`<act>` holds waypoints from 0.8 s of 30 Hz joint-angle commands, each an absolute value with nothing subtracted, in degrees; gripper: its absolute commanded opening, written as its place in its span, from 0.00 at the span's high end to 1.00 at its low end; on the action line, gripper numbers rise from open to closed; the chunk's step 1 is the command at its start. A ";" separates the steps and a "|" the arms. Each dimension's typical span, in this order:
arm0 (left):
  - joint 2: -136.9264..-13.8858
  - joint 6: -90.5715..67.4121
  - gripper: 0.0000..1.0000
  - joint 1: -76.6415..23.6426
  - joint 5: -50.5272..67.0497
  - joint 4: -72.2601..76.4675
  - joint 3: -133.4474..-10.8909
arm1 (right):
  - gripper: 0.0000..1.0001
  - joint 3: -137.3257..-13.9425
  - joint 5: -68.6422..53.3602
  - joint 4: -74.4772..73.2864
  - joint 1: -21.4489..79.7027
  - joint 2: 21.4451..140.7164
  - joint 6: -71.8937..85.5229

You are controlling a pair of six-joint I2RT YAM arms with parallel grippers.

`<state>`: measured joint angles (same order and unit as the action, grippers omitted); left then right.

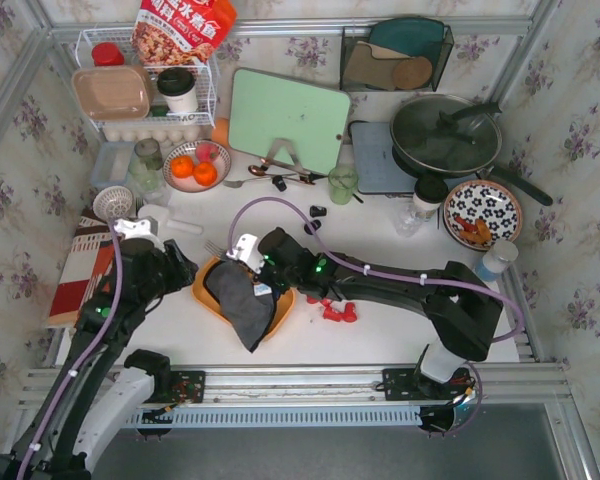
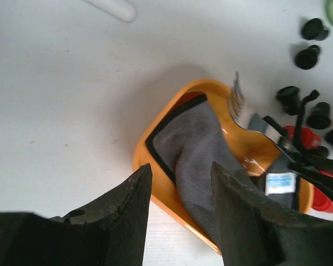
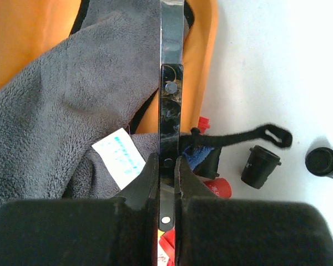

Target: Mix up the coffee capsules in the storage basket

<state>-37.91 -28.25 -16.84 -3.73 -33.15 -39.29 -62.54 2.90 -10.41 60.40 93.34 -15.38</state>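
The orange-yellow storage basket (image 1: 206, 288) sits near the table's front, mostly filled by a grey cloth (image 1: 242, 300). No capsules show inside it. Red capsules (image 1: 335, 312) lie on the table just right of it; black capsules (image 1: 315, 220) lie farther back. My right gripper (image 1: 263, 264) is shut on a fork's black handle (image 3: 171, 83), above the cloth (image 3: 61, 122) and basket (image 3: 28, 39). Its tines (image 2: 240, 102) reach over the basket's far rim. My left gripper (image 2: 177, 177) is open and empty, well above the table, just left of the basket. Black capsules (image 2: 307, 57) and red ones (image 2: 323, 200) lie outside it.
A bowl of oranges (image 1: 195, 168), a green cutting board (image 1: 288, 118), a white wire rack (image 1: 150, 90), a lidded wok (image 1: 446, 135) and a patterned plate (image 1: 482, 212) stand at the back. A folded striped cloth (image 1: 80, 280) lies left. A black capsule (image 3: 260, 165) lies beside the basket.
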 commanded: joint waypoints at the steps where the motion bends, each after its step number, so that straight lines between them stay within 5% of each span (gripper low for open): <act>1: -34.77 -29.44 0.49 -16.87 2.94 -30.64 -38.71 | 1.00 -61.54 4.76 -4.32 60.43 92.88 -12.02; 24: -39.63 -34.10 0.54 -16.87 12.37 -16.54 -35.88 | 1.00 -56.99 -0.86 2.43 60.42 89.09 -8.51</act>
<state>-39.90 -31.79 -16.88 12.03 -18.13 -36.80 -56.90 -1.50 -2.76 60.42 89.58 -10.81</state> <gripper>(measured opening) 0.465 0.070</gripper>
